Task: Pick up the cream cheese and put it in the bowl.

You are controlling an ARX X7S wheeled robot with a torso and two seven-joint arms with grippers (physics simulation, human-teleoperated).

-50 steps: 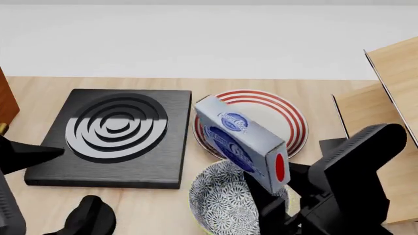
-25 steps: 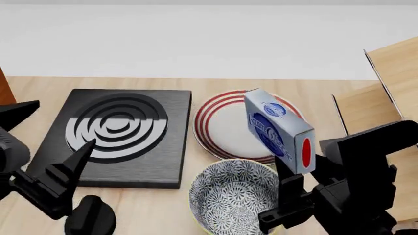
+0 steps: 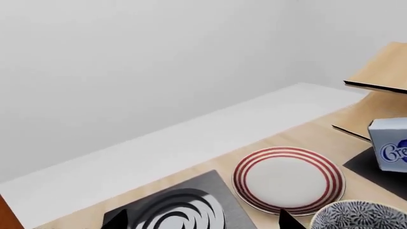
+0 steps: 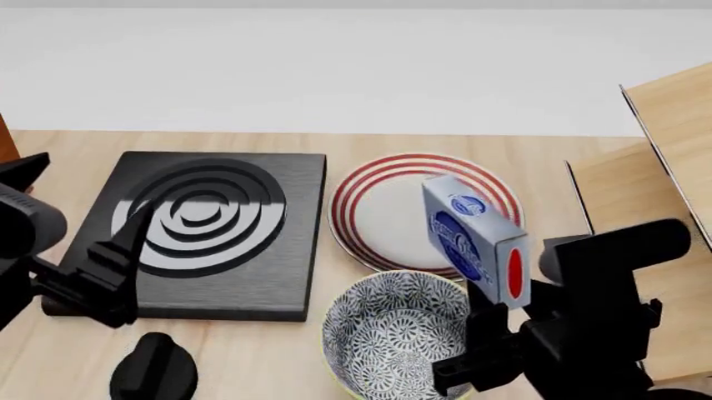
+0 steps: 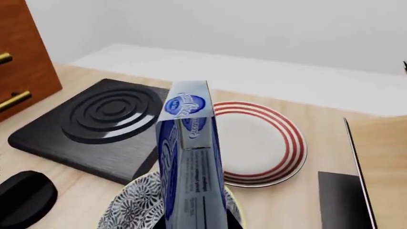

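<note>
The cream cheese (image 4: 472, 236), a grey-silver box with a blue oval label and a red oval on its end, is held tilted in the air over the bowl's right rim. It also shows in the right wrist view (image 5: 189, 152) and the left wrist view (image 3: 389, 150). My right gripper (image 4: 501, 312) is shut on its lower end, fingers at the frame's bottom (image 5: 194, 225). The patterned bowl (image 4: 392, 333) sits on the table below it (image 5: 130, 207) (image 3: 361, 217). My left gripper (image 4: 78, 208) is open and empty above the black slab's left part (image 3: 202, 222).
A white plate with red rings (image 4: 384, 212) lies just behind the bowl. A black slab with grey concentric rings (image 4: 200, 225) lies left of it. A black knob (image 4: 153, 375) sits front left. Wooden panels (image 4: 668, 167) stand at the right. A brown cabinet (image 5: 28, 52) is far left.
The right gripper carried the box rightward from over the bowl's middle to over its right rim, then slightly lower. The left gripper came down over the slab's left side.
</note>
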